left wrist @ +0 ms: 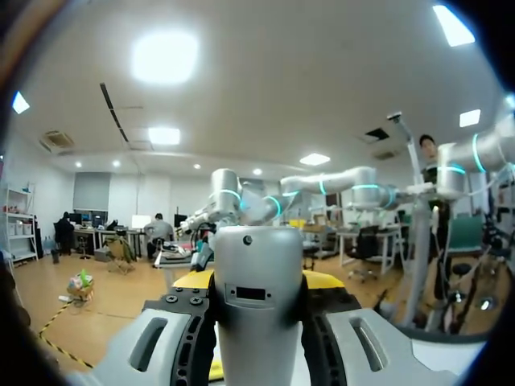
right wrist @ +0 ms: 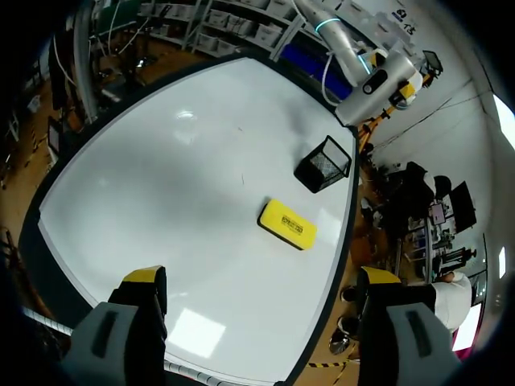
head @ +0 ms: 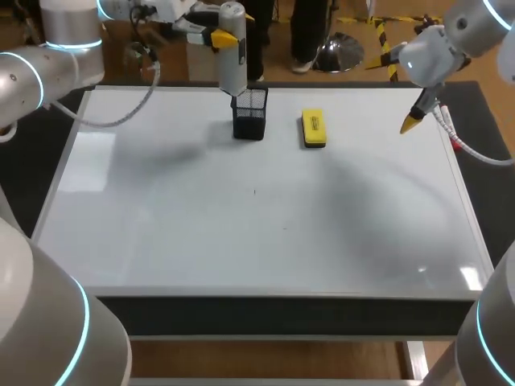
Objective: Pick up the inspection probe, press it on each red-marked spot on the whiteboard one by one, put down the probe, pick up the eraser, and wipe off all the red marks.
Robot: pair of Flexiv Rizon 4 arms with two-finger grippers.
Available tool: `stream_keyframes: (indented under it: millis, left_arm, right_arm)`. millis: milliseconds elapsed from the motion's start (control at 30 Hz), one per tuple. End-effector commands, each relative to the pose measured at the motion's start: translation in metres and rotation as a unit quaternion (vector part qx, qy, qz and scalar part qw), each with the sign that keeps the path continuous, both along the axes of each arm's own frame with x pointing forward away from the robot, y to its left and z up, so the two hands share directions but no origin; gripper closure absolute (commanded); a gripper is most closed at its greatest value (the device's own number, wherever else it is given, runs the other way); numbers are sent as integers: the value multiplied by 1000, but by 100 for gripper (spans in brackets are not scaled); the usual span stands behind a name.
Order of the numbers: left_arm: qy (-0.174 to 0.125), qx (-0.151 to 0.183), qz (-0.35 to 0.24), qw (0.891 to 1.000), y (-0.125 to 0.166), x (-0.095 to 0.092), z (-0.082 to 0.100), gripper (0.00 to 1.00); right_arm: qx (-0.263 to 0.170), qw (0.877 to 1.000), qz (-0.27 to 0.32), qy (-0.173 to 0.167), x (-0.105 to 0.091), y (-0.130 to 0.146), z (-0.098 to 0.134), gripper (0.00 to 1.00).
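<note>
Two arms were at the whiteboard (head: pixel 161 225). The left gripper (head: pixel 219 36) was squeezed tight on the inspection probe (head: pixel 232 60), a grey stick, and held it straight up over the black mesh cup (head: pixel 250 121) at the far side of the board. The probe's low end was still in the air, higher than the cup's rim and not touching it. The right gripper (right wrist: pixel 261 277) hung over the right side of the board with its fingers wide apart and nothing in them. The yellow eraser (head: pixel 313 129) lay flat on the board just beside the cup. Two tiny dark specks (head: pixel 254 191) sat near the middle of the board, too small to tell if they were red. I think the job was at the probe step, with the eraser not yet picked up. Next, the left arm would need to carry the probe over to a speck, keep it straight, and push down softly so it did not slip.
</note>
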State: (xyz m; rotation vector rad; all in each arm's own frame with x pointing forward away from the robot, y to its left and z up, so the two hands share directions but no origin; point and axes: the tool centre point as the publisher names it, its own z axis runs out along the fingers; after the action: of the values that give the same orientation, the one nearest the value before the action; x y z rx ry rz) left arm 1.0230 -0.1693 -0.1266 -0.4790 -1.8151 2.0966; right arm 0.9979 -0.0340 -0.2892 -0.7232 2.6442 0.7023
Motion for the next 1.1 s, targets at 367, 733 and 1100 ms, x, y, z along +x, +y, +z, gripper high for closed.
stream_keyframes:
  millis: [367,733,1100]
  left_arm:
    - [37,3,285,958,-16,5,-3,100]
    - [61,-8,328,943,-20,22,-11,100]
    - [59,-9,341,938,-20,35,-15,100]
  right_arm:
    - [-2,1000,0,0,0,0,0,0]
    - [-2,1000,0,0,0,0,0,0]
    - [-2,1000,0,0,0,0,0,0]
